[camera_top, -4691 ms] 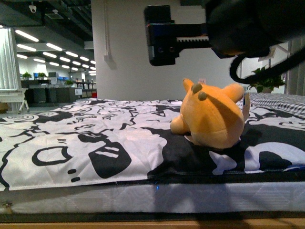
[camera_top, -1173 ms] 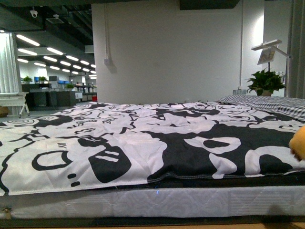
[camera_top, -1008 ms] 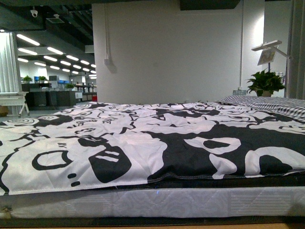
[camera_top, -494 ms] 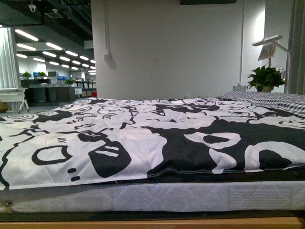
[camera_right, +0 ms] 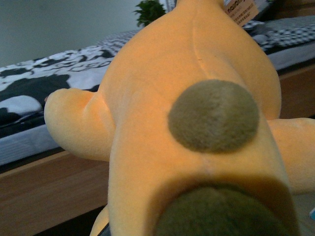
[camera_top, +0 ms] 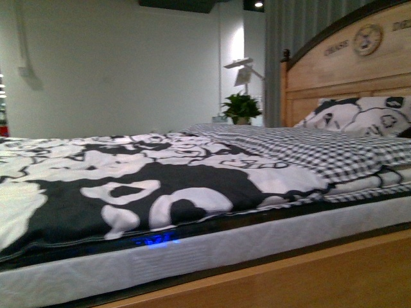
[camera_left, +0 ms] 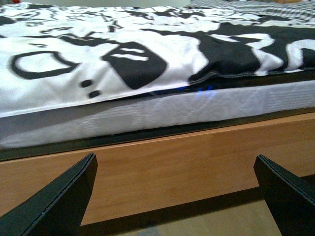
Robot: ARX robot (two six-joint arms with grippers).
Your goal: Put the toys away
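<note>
A bed with a light wooden frame [camera_top: 308,276] and an arched wooden headboard [camera_top: 334,77] carries a white quilted mattress [camera_top: 257,237]. Directly on the mattress lies a black-and-white patterned cover [camera_top: 128,186]. Nearer the headboard lies a black-and-white checked blanket [camera_top: 308,151], and a patterned black-and-white pillow [camera_top: 359,115] leans against the headboard.

I count one orange plush toy [camera_right: 197,98], one bed [camera_top: 257,269], one patterned pillow [camera_top: 359,115], one potted plant [camera_top: 242,106], one white lamp [camera_top: 241,67], and two dark fingers [camera_left: 54,201] on the left gripper [camera_left: 174,158].
</note>
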